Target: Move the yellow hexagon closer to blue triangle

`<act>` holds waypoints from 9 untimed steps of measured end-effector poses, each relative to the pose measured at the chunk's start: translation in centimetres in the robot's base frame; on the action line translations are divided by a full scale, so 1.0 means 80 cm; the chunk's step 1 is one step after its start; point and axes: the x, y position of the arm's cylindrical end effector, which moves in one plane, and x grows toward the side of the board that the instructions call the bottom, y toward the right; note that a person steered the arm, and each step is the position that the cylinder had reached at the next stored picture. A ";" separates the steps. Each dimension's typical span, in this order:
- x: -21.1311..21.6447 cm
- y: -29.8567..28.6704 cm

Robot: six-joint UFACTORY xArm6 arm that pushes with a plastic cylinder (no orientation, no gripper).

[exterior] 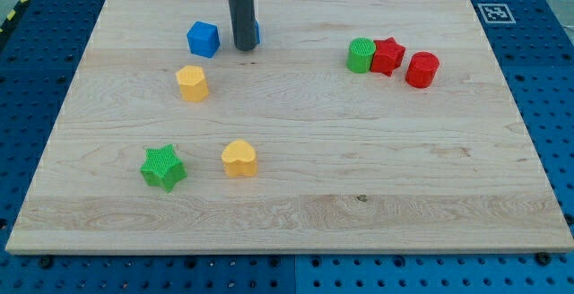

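Observation:
The yellow hexagon [192,82] lies on the wooden board at the upper left. A blue block [256,32], mostly hidden behind my rod, shows only a sliver, so its shape cannot be made out. My tip [244,48] rests on the board right in front of that blue block, to the upper right of the yellow hexagon and apart from it. A blue cube [204,38] sits just to the left of the rod, above the hexagon.
A yellow heart [239,158] and a green star [163,167] lie at the lower left. A green block [361,55], a red star [387,56] and a red cylinder [421,69] cluster at the upper right. The wooden board [359,168] ends near the view's bottom.

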 end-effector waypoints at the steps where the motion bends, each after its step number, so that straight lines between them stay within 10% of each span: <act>1: 0.042 0.011; 3: 0.168 -0.011; 5: 0.165 -0.157; 9: 0.144 -0.104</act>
